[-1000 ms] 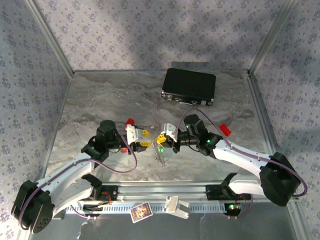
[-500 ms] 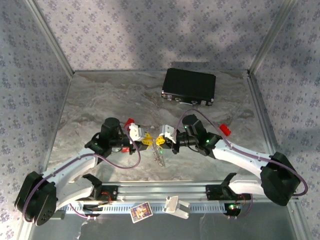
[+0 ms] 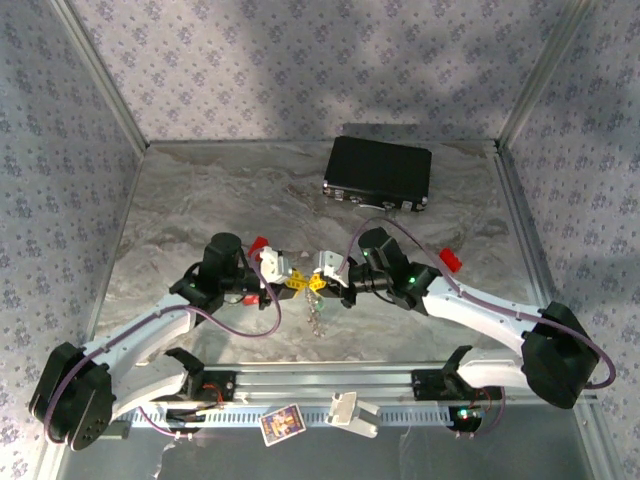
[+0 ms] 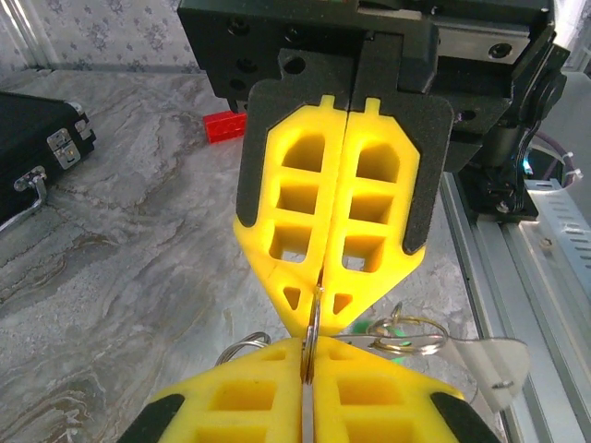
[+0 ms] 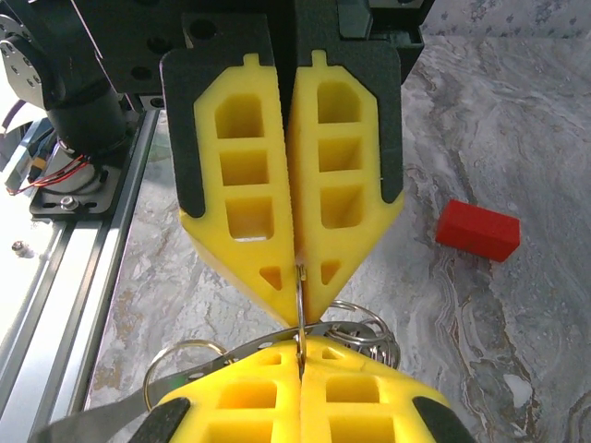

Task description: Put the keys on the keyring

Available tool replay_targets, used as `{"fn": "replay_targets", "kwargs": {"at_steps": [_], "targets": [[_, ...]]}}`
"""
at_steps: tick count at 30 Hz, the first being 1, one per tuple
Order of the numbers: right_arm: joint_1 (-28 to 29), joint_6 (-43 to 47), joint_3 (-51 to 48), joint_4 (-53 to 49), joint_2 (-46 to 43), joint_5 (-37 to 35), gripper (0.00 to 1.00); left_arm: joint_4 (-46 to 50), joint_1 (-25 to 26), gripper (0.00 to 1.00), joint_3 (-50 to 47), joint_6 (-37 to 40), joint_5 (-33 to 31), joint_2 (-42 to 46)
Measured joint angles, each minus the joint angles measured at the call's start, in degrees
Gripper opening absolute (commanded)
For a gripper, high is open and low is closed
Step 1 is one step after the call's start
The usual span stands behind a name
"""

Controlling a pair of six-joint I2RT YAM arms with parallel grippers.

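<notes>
My two grippers meet tip to tip above the middle of the table. Between them a thin silvery ring of the keyring [image 4: 312, 318] stands edge-on. My left gripper [image 4: 309, 355] is shut on its left side and my right gripper [image 4: 312, 309] is shut on its right side. From the right wrist, my right gripper [image 5: 300, 355] and the left gripper [image 5: 297, 295] pinch the same ring [image 5: 300, 309]. More linked rings [image 4: 406, 332] and a flat silvery piece [image 4: 489, 355] hang beside it, with a green bit [image 4: 399, 325] behind. From above, the bunch [image 3: 318, 318] dangles below the fingertips [image 3: 296, 282]. No key is clearly made out.
A black case [image 3: 378, 172] lies at the back. One red block [image 3: 259, 244] sits behind the left gripper, another [image 3: 450, 259] to the right of the right arm. A card [image 3: 282, 424] and a white part [image 3: 352, 412] rest on the front rail.
My left gripper moved slightly right to meet the right gripper and closed on the ring. The right gripper shifted slightly left and stayed shut.
</notes>
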State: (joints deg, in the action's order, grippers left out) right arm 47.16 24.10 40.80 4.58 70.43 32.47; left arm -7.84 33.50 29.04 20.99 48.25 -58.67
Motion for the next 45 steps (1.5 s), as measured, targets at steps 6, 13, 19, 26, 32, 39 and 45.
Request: {"fn": "replay_targets", "kwargs": {"at_steps": [6,13,19,26,32,39,45], "targets": [[0.31,0.83,1.22,-1.73,0.52,-0.33,0.00,0.70,0.02,0.10,0.28,0.20,0.17,0.02],[0.74,1.11,2.23,-3.32,1.11,-0.79,0.00,1.75,0.04,0.11,0.55,0.20,0.17,0.02],[1.16,1.29,2.56,-4.39,1.79,-0.83,0.00,1.92,0.39,0.08,0.57,0.17,0.20,0.02],[1.05,0.92,2.60,-5.07,1.27,-1.81,0.17,2.05,0.76,0.00,0.66,0.66,-0.33,0.17],[-2.93,-2.12,1.14,-5.60,-5.77,-3.15,0.38,2.60,1.18,0.00,0.85,1.51,-3.30,2.73],[-6.54,-8.31,-3.85,-0.79,-13.22,-7.63,0.46,4.76,2.29,0.00,1.01,1.90,-9.44,5.70],[-6.54,-16.06,-3.91,2.64,-12.07,-12.39,0.48,5.29,2.32,0.00,1.29,-1.11,-19.52,9.16]]}}
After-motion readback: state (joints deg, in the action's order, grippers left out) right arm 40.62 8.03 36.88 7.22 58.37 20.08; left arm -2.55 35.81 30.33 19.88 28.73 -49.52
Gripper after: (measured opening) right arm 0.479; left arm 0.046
